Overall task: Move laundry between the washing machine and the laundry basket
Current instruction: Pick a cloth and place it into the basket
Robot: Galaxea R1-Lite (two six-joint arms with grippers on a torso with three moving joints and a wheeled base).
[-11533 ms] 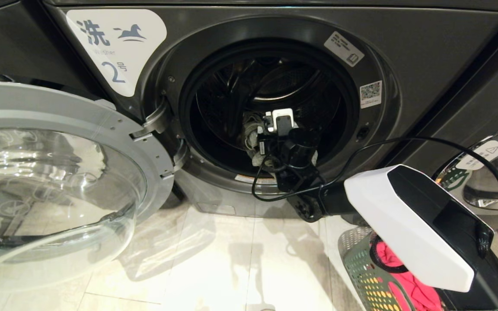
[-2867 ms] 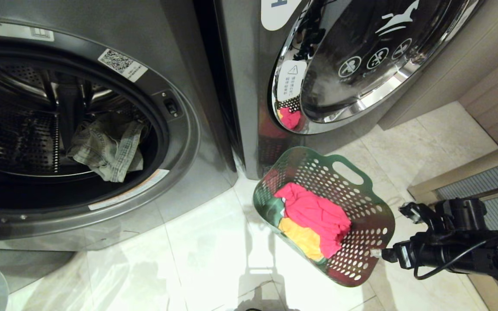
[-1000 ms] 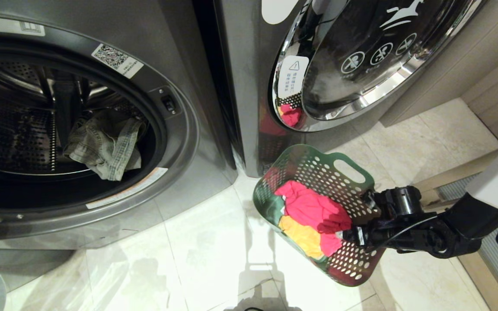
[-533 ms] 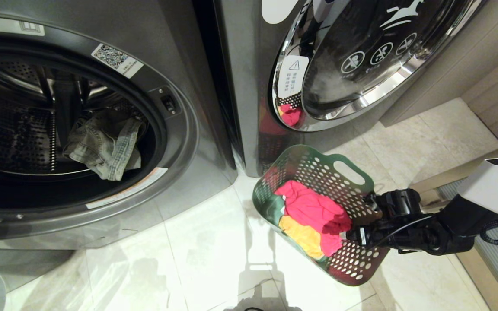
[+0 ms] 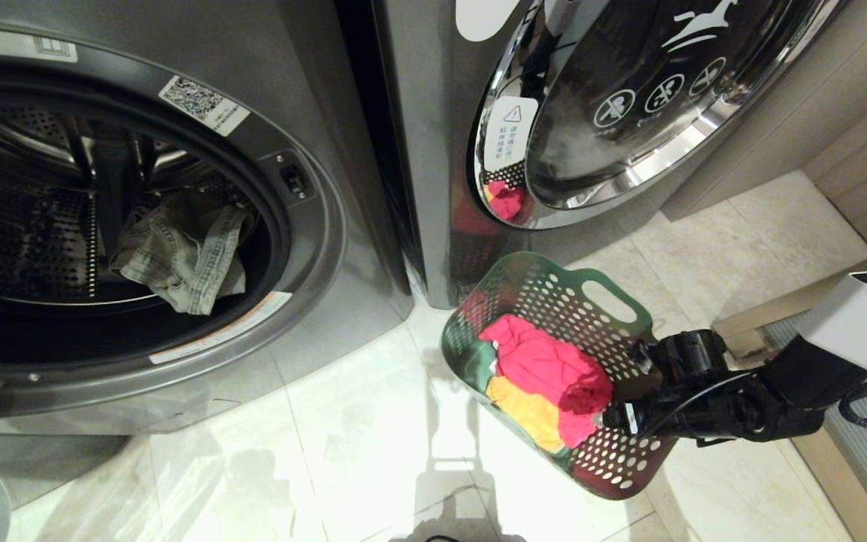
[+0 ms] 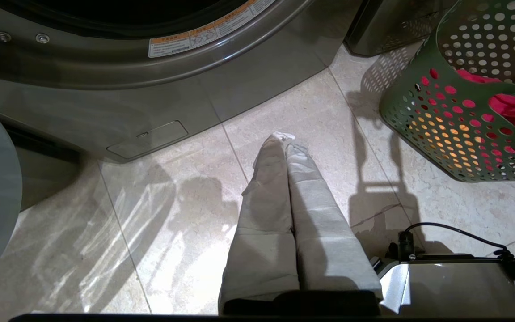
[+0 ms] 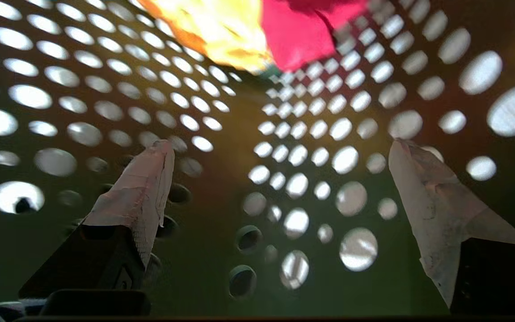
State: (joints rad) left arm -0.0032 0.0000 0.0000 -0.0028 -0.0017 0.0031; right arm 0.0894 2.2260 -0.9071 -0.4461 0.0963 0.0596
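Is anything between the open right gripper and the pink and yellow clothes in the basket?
Nothing visible. The right gripper is inside the basket, fingers apart, with only bare perforated wall between it and the pink cloth and yellow cloth.

Two washing machines (image 5: 177, 226), one laundry basket (image 5: 614, 301), three garments.

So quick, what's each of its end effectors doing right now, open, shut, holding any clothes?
Left end effector: shut, empty, parked above the floor.
Right end effector: open, empty, inside the laundry basket.
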